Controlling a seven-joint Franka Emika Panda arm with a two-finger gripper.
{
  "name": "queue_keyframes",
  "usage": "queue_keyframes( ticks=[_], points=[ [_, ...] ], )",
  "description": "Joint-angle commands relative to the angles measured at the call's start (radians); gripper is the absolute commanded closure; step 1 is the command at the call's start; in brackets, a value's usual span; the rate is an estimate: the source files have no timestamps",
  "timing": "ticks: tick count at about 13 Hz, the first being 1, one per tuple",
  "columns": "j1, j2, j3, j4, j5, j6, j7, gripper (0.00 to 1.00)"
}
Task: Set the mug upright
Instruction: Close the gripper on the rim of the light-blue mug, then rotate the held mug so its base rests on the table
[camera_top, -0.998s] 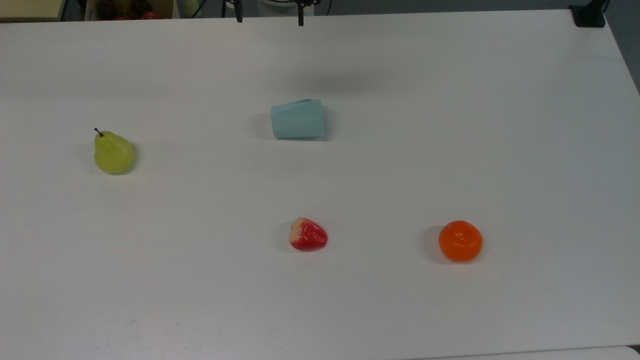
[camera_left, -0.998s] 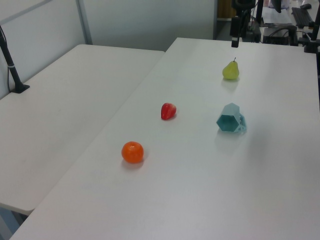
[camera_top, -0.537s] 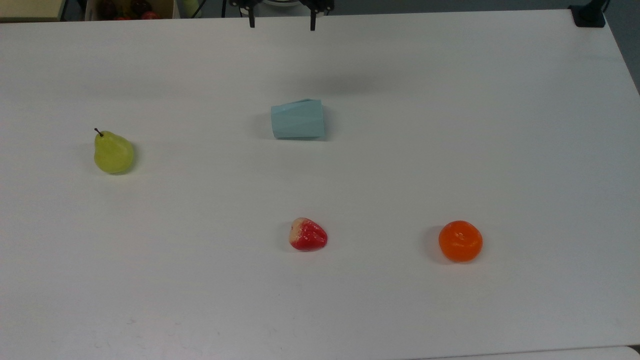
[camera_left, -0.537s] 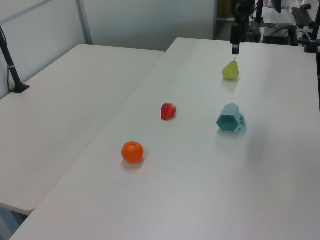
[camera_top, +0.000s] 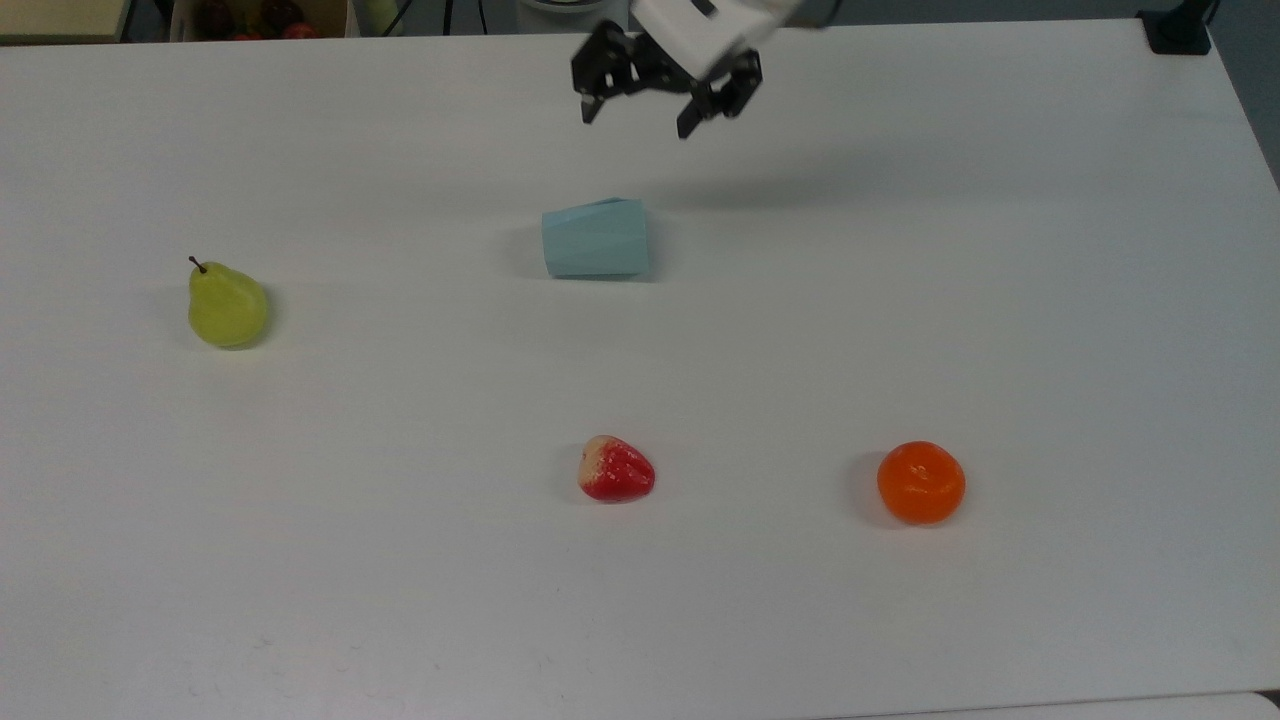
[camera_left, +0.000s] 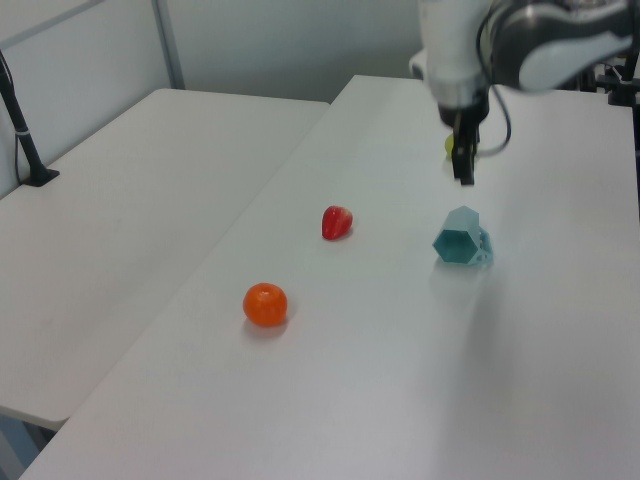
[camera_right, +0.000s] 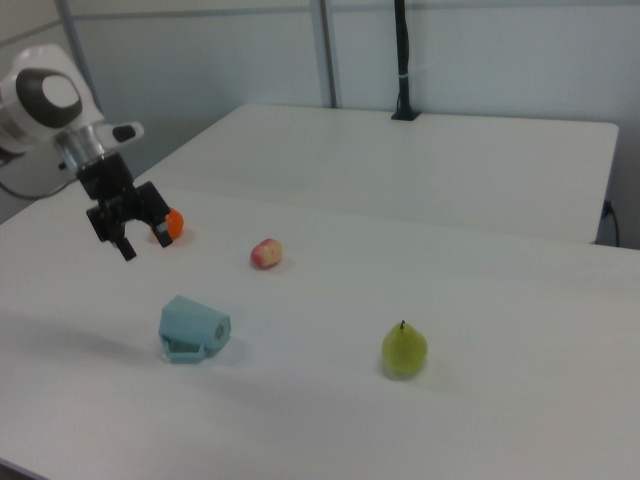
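On the white desk (camera_top: 1000, 300), going from the top view's left to its right, there is a green pear (camera_top: 227, 307) near the left edge, then the mug (camera_top: 595, 238) lying on its side toward the far edge, then a strawberry (camera_top: 616, 469) closer to the near edge, and then an orange (camera_top: 921, 483) toward the near right. In the left view the mug's open six-sided mouth faces the camera, so it is not standing up yet. The gripper (camera_top: 634, 118) hangs in the air above the far part of the desk, a little past the mug, with its two black fingers spread apart and nothing between them. A few things could go wrong, I think. The mug's sides are slanted and twisted, so the fingers could slip off it. If they bump it on the way down, it could roll away. If they pinch it at a bad spot, it could tip back over when let go. A second ago only the tips of the fingers peeked in at the far edge; now the whole gripper has come in over the desk and lower, nearer the mug. The mug and the fruits have not moved.
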Motion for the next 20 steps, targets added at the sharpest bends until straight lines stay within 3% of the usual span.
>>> queue_keyframes(
  ticks=[1, 6, 8, 9, 10, 13, 14, 17, 20],
  points=[
    [0.084, 0.112, -0.005, -0.015, -0.162, 0.005, 0.167, 0.00],
    [0.115, 0.239, -0.003, -0.011, -0.255, 0.008, 0.283, 0.01],
    [0.103, 0.264, -0.003, -0.012, -0.294, 0.009, 0.283, 0.07],
    [0.097, 0.276, -0.006, -0.015, -0.317, 0.008, 0.283, 0.15],
    [0.081, 0.276, -0.006, -0.021, -0.323, 0.008, 0.283, 0.28],
    [0.064, 0.269, -0.005, -0.020, -0.320, 0.005, 0.280, 0.88],
    [0.063, 0.264, -0.005, -0.018, -0.318, 0.003, 0.279, 0.98],
    [0.014, 0.180, -0.006, -0.014, -0.300, -0.003, 0.241, 1.00],
    [-0.041, 0.097, -0.005, -0.008, -0.141, 0.009, 0.083, 1.00]
  ],
)
